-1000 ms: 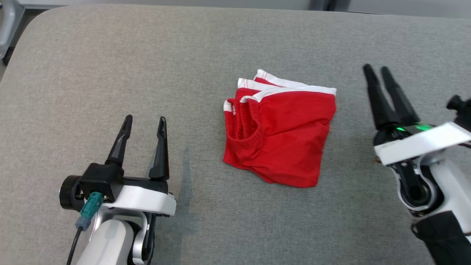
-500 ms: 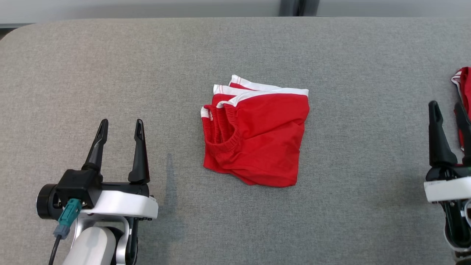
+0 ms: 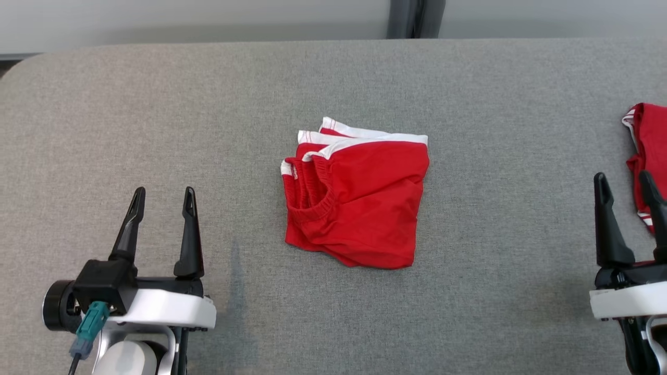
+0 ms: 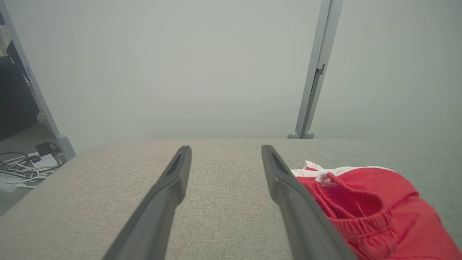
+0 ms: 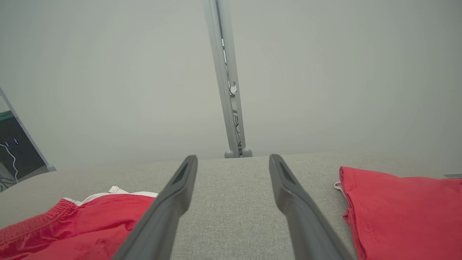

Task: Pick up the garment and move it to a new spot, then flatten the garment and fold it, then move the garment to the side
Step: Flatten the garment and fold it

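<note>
Since a second ago your head camera has swung, so the whole scene sits differently. The right claw [image 3: 622, 177], which was tilted and higher then, now stands at the lower right with its fingers pointing up the view. A second garment [image 3: 649, 140] has come in at the right edge.

Head view: the garment [image 3: 359, 200] lies mid-worktop [image 3: 156, 104], between the claws and well apart from both. You have bare grey weave on every side of it, and the far edge and the rounded far-left corner are well off. It is a soft red packet, folded and nearly square, so it has no clear long axis. Its white-banded edges face away from you and its ribbed waistband opens toward your left. The left claw [image 3: 162, 191] is spread and empty. The right claw is also spread and empty, with its tips near the second garment.

Left wrist view: the fingers stand wide over bare weave. The garment's ribbed band shows just past the right-hand finger, and a grey post [image 4: 314, 72] rises beyond the far edge.

Right wrist view: the fingers are parted with plain weave between them. The garment is at the lower left and the second garment at the right.
</note>
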